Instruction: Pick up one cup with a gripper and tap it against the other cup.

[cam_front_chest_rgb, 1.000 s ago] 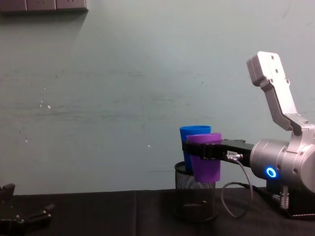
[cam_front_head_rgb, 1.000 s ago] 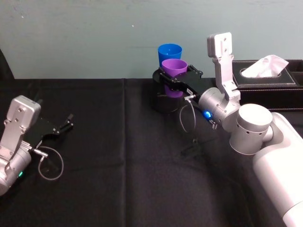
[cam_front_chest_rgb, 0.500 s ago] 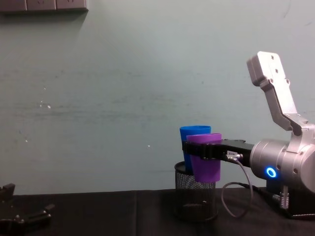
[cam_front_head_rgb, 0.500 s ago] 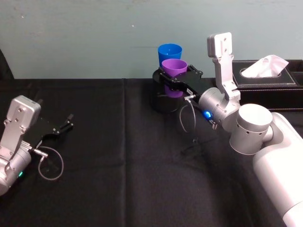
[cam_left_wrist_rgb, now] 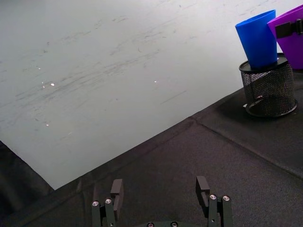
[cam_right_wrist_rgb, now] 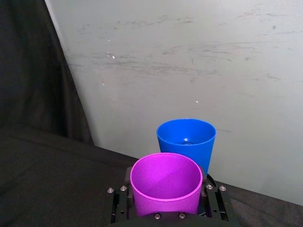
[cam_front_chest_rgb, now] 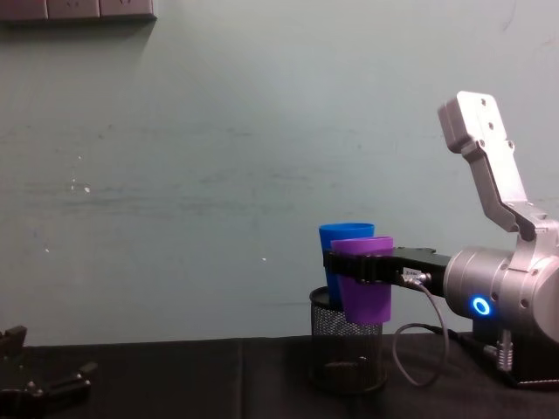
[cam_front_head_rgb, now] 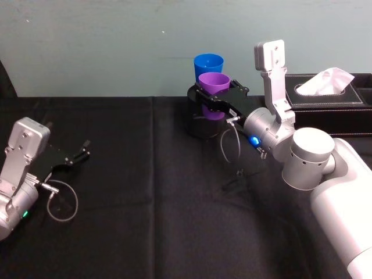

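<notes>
My right gripper (cam_front_head_rgb: 213, 96) is shut on the purple cup (cam_front_head_rgb: 213, 83) and holds it upright in the air at the back of the table. The blue cup (cam_front_head_rgb: 208, 64) stands just behind it, on top of an upturned black mesh pen holder (cam_front_chest_rgb: 348, 349). In the right wrist view the purple cup (cam_right_wrist_rgb: 165, 182) sits between the gripper's fingers, its rim close against the blue cup (cam_right_wrist_rgb: 186, 142); I cannot tell whether they touch. The chest view has the purple cup (cam_front_chest_rgb: 363, 279) overlapping the blue cup (cam_front_chest_rgb: 341, 232). My left gripper (cam_front_head_rgb: 84, 149) rests open, low at the table's left.
A black tissue box (cam_front_head_rgb: 325, 93) with a white tissue stands at the back right. The black cloth on the table (cam_front_head_rgb: 151, 192) has a seam running front to back. A pale wall rises just behind the cups.
</notes>
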Controlling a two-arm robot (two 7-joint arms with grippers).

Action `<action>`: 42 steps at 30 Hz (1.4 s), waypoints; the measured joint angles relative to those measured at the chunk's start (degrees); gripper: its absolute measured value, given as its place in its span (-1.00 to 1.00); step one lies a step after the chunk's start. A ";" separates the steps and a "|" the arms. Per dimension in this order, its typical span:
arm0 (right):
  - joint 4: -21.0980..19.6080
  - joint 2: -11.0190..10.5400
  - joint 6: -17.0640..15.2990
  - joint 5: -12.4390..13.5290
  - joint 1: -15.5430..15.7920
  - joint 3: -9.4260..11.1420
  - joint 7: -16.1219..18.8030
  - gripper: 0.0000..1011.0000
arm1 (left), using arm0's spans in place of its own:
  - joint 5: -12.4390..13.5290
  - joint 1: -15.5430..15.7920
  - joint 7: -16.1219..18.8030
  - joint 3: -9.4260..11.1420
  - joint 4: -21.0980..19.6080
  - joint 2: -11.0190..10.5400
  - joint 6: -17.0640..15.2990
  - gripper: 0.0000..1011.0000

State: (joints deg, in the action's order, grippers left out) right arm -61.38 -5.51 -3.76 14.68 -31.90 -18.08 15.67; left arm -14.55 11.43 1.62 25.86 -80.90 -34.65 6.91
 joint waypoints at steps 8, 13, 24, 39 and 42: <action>0.00 0.00 0.00 0.00 0.00 0.00 0.00 0.46 | 0.00 0.00 0.00 0.00 0.00 0.00 0.00 0.98; 0.00 0.00 0.00 0.00 0.00 0.00 0.00 0.46 | 0.00 0.00 0.00 0.00 0.00 0.00 0.00 0.98; 0.00 0.00 0.00 0.00 0.00 0.00 0.00 0.46 | 0.00 0.00 0.00 0.00 0.00 0.00 0.00 0.98; -16.74 -4.44 -1.03 -0.46 12.78 0.15 -0.10 0.46 | 0.00 0.00 0.00 0.00 0.00 0.00 0.00 0.98; -19.98 -5.35 -0.32 -0.41 16.01 0.51 -0.55 0.46 | 0.00 0.00 0.00 0.00 0.00 0.00 0.00 0.98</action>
State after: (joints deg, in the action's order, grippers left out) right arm -81.36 -10.86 -4.08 14.27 -15.89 -17.57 15.13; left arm -14.55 11.43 1.62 25.86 -80.90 -34.65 6.91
